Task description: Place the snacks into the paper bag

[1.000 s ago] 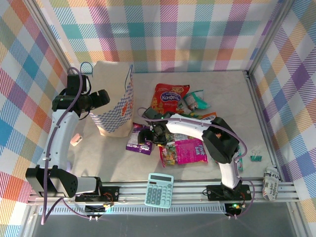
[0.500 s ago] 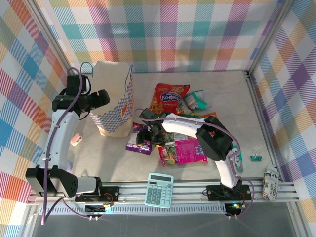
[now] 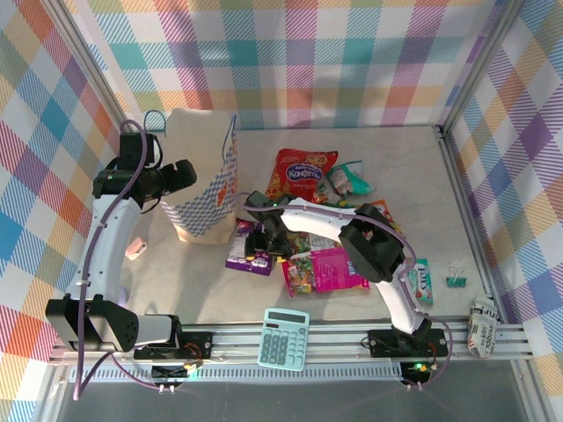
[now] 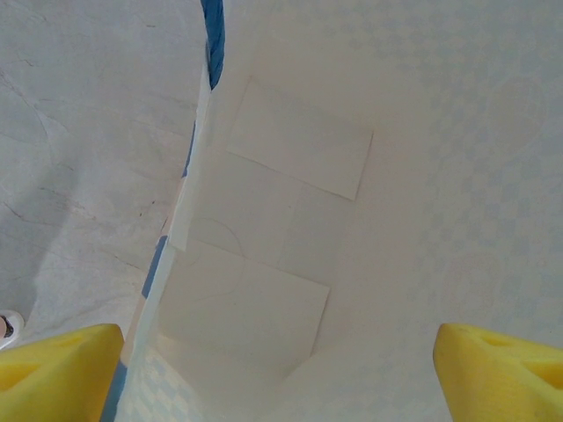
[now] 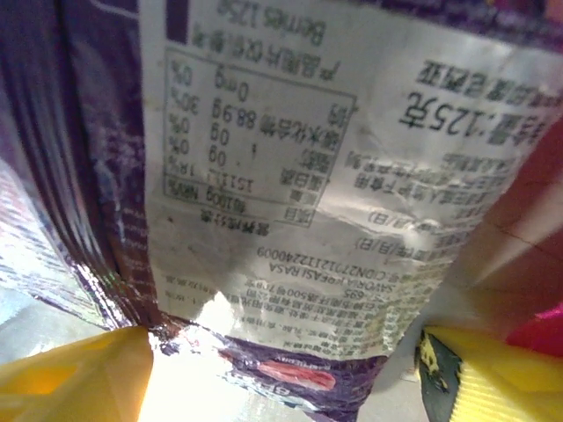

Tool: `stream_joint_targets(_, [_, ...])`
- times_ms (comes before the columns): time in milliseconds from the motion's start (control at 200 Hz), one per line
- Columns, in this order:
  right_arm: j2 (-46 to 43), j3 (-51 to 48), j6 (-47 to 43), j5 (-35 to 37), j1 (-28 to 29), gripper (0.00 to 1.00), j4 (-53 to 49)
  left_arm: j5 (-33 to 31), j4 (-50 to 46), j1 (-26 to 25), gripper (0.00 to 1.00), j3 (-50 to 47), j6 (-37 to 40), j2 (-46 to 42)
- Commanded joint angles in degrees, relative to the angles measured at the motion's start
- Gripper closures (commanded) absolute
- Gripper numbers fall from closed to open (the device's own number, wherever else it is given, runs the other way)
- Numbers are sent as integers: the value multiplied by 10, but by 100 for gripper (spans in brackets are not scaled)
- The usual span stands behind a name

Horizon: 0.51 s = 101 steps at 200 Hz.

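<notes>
Packet: purple packet (image 5: 264, 176); silver back panel with a printed table, print upside down; spans centre to 12 o'clock
Right gripper (image 5: 281, 387): jaws apart; yellow pads (image 5: 70, 378) at 7 and 5 o'clock; packet's lower edge between them
Edge: pink-red patch (image 5: 541, 330) at 4 o'clock

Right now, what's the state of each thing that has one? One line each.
paper bag: standing, mouth open, no snack seen inside.
left gripper: open, at the bag's rim.
right gripper: open, fingers straddling the purple packet's end.
purple packet: lying on the table, outside the bag.
red-orange packet: flat on the table, outside the bag.
magenta packet: flat on the table.
calculator: face up at the near edge.
</notes>
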Motion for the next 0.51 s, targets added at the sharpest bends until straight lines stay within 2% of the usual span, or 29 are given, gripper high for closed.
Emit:
stream_joint_targets(0, [48,9,-9,-18,11,28,55,7,-13,8,10,10,-3,-10])
stream_joint_targets(85, [48,9,-9,-12,11,33,48,9,-13,7,9,9,-4,-10])
stream_joint_targets(240, [42,6,-18,2,12,55,35,11,-14,8,9,8,-3,-11])
stream_joint_targets(415, [18,-8,-23,32,14,72,24,17,-13,8,9,10,-3,-12])
stream_joint_targets(500, [5,-15,-24,42,14,77,19,21,-12,7,9,12,-3,-12])
